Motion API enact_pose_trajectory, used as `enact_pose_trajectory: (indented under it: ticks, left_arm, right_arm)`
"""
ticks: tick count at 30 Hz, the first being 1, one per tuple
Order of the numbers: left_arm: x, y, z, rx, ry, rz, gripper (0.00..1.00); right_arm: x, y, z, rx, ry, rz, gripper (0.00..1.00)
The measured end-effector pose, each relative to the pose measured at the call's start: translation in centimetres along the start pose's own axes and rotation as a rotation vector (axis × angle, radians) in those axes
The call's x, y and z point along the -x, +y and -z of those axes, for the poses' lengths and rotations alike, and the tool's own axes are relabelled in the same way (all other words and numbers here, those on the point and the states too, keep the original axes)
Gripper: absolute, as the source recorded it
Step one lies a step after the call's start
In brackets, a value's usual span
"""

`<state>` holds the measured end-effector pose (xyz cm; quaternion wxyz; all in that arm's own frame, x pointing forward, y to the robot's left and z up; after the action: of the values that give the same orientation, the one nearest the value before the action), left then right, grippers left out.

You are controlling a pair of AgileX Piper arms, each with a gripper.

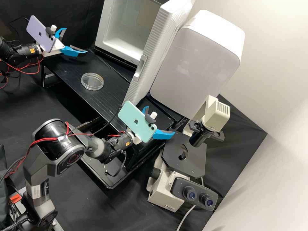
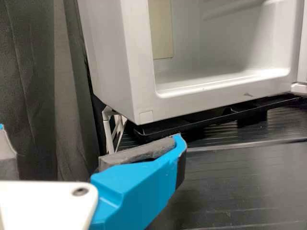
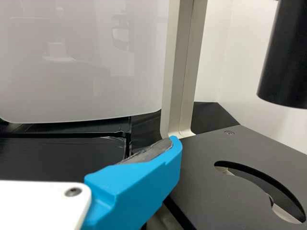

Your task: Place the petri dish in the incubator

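The clear round petri dish [image 1: 92, 81] lies flat on the black ribbed bench tray [image 1: 106, 96], in front of the white incubator [image 1: 123, 30]. The incubator's door [image 1: 158, 48] is swung wide and its white chamber [image 2: 216, 62] is bare. My left gripper [image 1: 73, 49] hovers open at the bench's far left end, above and to the left of the dish, holding nothing; its blue finger [image 2: 144, 184] points at the incubator's lower corner. My right gripper [image 1: 164, 134] is open and holds nothing, its blue finger [image 3: 139, 179] at the edge of the microscope stage [image 3: 230, 167].
A microscope [image 1: 184, 166] stands at the front right, with its black stage [image 1: 184, 154] and dark condenser [image 3: 285, 52]. A large white rounded box [image 1: 199, 61] sits right of the incubator door. Black cloth covers the table around the tray.
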<state>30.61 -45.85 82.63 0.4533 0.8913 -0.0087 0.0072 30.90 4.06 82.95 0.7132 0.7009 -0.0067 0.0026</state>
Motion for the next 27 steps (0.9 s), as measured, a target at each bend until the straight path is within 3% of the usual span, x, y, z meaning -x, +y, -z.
enact_pose_trajectory:
  ticks: [14,27]
  left_arm:
    - [0.4,-0.3,0.0,0.006,-0.007,0.012,1.0]
    - [5.9,-1.7,-2.3,0.066,-0.156,0.023,1.0]
  right_arm:
    - [0.0,0.0,0.0,0.0,0.0,0.0,1.0]
    - [0.0,0.0,0.0,0.0,0.0,0.0,1.0]
